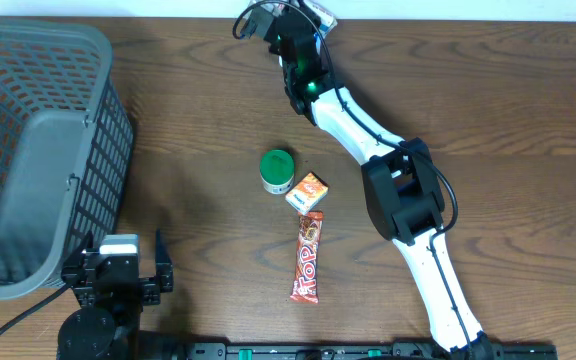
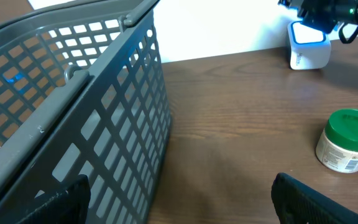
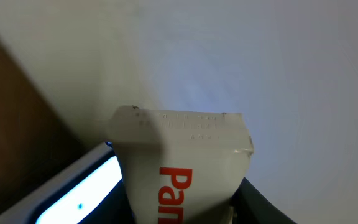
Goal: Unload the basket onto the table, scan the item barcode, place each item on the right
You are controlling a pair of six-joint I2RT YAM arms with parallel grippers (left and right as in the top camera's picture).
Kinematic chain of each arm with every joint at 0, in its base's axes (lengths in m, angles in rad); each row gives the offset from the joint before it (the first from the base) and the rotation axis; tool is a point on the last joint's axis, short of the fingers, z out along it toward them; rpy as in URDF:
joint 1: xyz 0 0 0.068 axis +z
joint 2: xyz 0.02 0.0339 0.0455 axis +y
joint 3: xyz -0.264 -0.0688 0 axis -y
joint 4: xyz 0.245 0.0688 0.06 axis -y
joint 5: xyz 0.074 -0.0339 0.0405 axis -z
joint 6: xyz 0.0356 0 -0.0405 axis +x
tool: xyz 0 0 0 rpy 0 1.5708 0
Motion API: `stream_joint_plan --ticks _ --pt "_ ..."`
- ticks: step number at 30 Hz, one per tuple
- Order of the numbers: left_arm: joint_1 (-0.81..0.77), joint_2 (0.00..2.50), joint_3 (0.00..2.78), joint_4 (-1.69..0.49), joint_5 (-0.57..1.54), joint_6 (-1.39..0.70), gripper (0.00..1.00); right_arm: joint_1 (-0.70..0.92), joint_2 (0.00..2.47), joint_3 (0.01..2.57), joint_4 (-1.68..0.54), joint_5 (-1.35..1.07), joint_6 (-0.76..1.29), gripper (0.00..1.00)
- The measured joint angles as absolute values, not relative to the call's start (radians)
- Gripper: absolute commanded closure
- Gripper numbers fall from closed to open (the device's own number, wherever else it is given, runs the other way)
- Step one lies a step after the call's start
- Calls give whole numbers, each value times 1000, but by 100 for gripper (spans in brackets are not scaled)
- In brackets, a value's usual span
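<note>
Item: white packet (image 3: 180,163), red lettering beginning "Pa", top end flat with raised dots; lower part hidden. Pinched in the right claw (image 1: 293,30) and held off the desk at the 12 o'clock edge, just beside the scanner (image 2: 307,46)

Scanner: small white unit with a lit blue face, standing at the far rim of the desk; seen from the right wrist it glows at 7 o'clock of the packet

Surface: desk (image 1: 488,90), dark brown wood grain, matt. A plain white wall (image 2: 229,25) rises behind the 12 o'clock edge

Centre group: green-lidded jar (image 1: 277,170) upright; orange box (image 1: 307,191) at its 4 o'clock, close by; candy bar (image 1: 309,258) lying lengthwise at 6 o'clock of the box, whether touching cannot be told

Basket (image 1: 28,150): grey plastic lattice, filling the 9 to 10 o'clock corner, its wall close on the left claw's left side

Left claw (image 1: 118,250): at 7 o'clock by the near edge, fingers spread wide, gripping nothing

Open room: bare wood from 1 to 5 o'clock apart from the right arm crossing it; bare strip between basket and centre group
</note>
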State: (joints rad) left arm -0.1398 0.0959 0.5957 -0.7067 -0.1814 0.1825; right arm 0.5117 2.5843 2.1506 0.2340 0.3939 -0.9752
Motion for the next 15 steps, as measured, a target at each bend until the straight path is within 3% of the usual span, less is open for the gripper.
stream_joint_plan --ticks 7,15 --pt "-140 96 596 -707 -181 183 8 513 2585 2151 198 306 -1033 84" --pt "-140 96 596 -707 -181 183 8 528 2585 2151 206 370 -1142 97"
